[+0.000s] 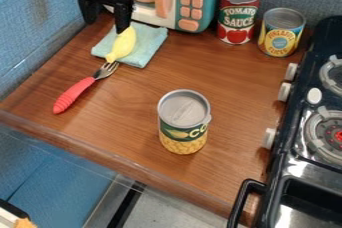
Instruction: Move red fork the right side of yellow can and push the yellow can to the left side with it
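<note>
The gripper (pixel 106 26), parted and empty, hangs at eleven o'clock; the red fork (pixel 100 74) lies between six and seven from it, tines (pixel 109 67) nearer, handle (pixel 72 95) toward seven; the corn can (pixel 184 123) sits at four from the fork.

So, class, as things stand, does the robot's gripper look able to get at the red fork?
Probably yes: the gripper hangs open near the red fork, whose handle lies uncovered on the counter. Only the yellow toy crowds its metal end.
</note>
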Controlling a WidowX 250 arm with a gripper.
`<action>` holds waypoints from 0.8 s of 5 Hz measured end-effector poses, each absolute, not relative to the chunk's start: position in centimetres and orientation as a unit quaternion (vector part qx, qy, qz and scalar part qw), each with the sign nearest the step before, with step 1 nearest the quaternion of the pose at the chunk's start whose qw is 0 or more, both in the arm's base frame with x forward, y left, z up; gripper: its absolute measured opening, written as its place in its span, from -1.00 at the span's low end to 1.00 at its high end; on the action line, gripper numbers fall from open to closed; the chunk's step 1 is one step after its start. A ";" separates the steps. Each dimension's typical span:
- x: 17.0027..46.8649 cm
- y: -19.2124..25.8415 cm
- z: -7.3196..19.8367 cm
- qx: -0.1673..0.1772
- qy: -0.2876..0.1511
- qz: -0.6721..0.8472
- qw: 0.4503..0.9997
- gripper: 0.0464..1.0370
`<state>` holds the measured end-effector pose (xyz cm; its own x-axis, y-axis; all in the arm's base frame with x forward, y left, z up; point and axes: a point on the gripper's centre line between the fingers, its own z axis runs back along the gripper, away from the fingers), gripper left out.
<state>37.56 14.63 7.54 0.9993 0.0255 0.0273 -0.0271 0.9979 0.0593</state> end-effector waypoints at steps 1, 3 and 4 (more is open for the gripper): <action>37.2 14.5 5.8 0.021 0.002 0.013 1.000 0.93; 32.4 14.8 4.7 0.007 -0.027 0.000 1.000 0.93; 30.0 14.4 4.3 0.018 -0.029 0.004 0.999 0.93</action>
